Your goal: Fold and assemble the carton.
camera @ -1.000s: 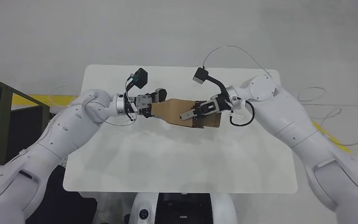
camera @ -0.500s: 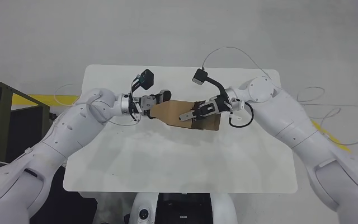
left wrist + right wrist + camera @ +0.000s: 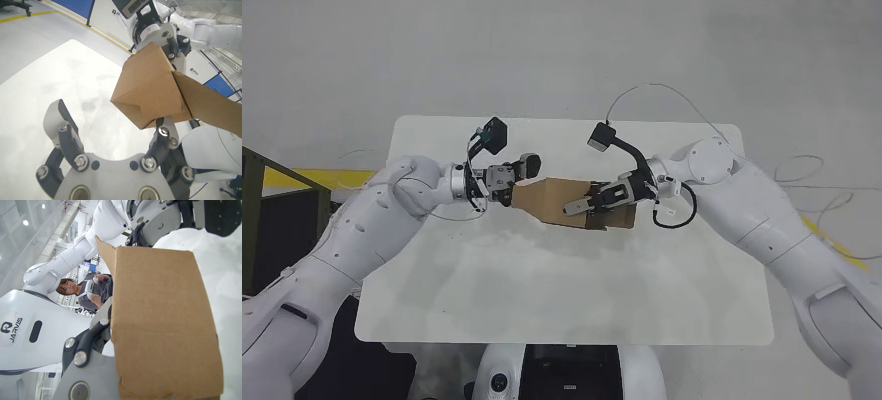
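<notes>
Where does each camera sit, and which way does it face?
Top view: above the arms, facing down at the table; left arm and right arm meet at the carton.
Left wrist view: on the left wrist, facing along its open left pincer to the carton and right pincer.
Right wrist view: on the right wrist, facing along the carton toward the left pincer.
All share the carton.

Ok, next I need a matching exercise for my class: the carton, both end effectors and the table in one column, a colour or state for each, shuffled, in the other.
Column one:
1. carton
2. left end effector
3. right end effector
4. table

Column two:
A. open
B. white
C. brown
D. shut on the carton

Pairs: 1-C, 2-A, 3-D, 4-B.
</notes>
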`<act>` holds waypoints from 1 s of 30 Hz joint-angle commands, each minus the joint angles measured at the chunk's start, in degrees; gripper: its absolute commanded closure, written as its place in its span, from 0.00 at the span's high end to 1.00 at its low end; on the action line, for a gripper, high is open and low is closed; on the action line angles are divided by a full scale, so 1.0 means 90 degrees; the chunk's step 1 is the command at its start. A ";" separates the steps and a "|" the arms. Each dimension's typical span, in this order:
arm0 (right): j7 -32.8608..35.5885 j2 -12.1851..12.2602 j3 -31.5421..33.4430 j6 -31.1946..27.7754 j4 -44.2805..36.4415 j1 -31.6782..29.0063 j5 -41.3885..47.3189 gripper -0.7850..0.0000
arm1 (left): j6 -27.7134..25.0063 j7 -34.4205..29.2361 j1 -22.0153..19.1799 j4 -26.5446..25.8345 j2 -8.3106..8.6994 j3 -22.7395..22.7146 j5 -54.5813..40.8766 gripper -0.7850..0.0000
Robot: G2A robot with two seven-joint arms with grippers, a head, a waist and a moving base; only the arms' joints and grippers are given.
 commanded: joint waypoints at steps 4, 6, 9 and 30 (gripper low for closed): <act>0.0001 0.0089 0.0081 0.0000 -0.0032 -0.0082 0.0069 0.00 | 0.0000 0.0003 0.0180 0.0028 0.0134 -0.0329 -0.0061 1.00; 0.0011 0.0125 0.0108 0.0011 -0.0059 -0.0116 0.0071 0.00 | 0.0000 -0.0019 0.0256 0.0023 0.0190 -0.0455 -0.0156 1.00; 0.0033 0.0168 0.0139 0.0033 -0.0090 -0.0156 0.0076 0.00 | 0.0000 -0.0057 0.0369 -0.0030 0.0267 -0.0631 -0.0401 1.00; -0.0109 0.0322 -0.0240 -0.0109 -0.0783 -0.0034 -0.0243 0.00 | 0.0000 -0.0350 0.0308 -0.0218 -0.0016 -0.0465 -0.0462 1.00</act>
